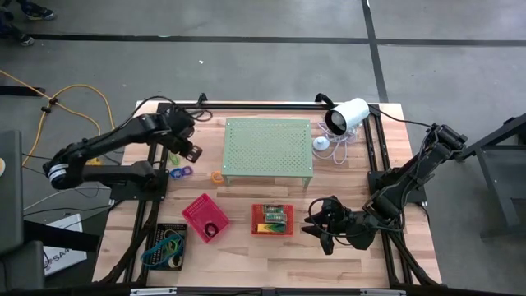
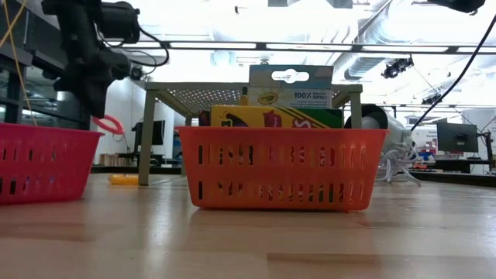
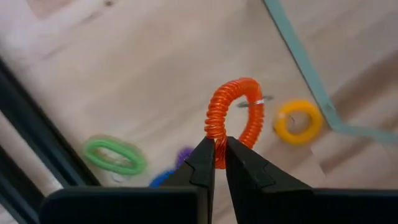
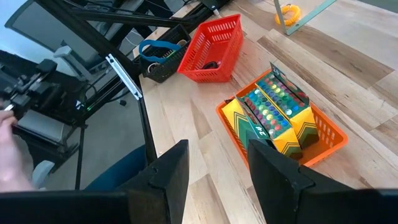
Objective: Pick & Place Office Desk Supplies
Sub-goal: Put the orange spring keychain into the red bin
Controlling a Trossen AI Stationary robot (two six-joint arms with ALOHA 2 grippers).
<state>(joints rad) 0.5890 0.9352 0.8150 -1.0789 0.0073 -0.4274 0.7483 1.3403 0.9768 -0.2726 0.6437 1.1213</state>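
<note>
left gripper (image 3: 216,163): up in the air over the left side of the surface (image 1: 246,247), beside the pale green stand (image 1: 269,148); jaws shut tight on an orange coil ring (image 3: 233,118)
orange coil ring: hangs from the left jaws, not touching the wood
yellow ring (image 3: 298,122): lies on the wood just beside a leg of the stand
green loop (image 3: 115,155): lies flat on the wood, near a blue and a purple ring that are partly hidden
right gripper (image 4: 214,171): high over the wood to the right of the orange tray (image 4: 326,134); jaws apart, holding nothing
orange tray: holds crayon boxes (image 4: 273,115)
red tray (image 4: 214,46): sits between the orange tray and the black tray (image 4: 165,59)
black tray: has blue and green loops in it
</note>
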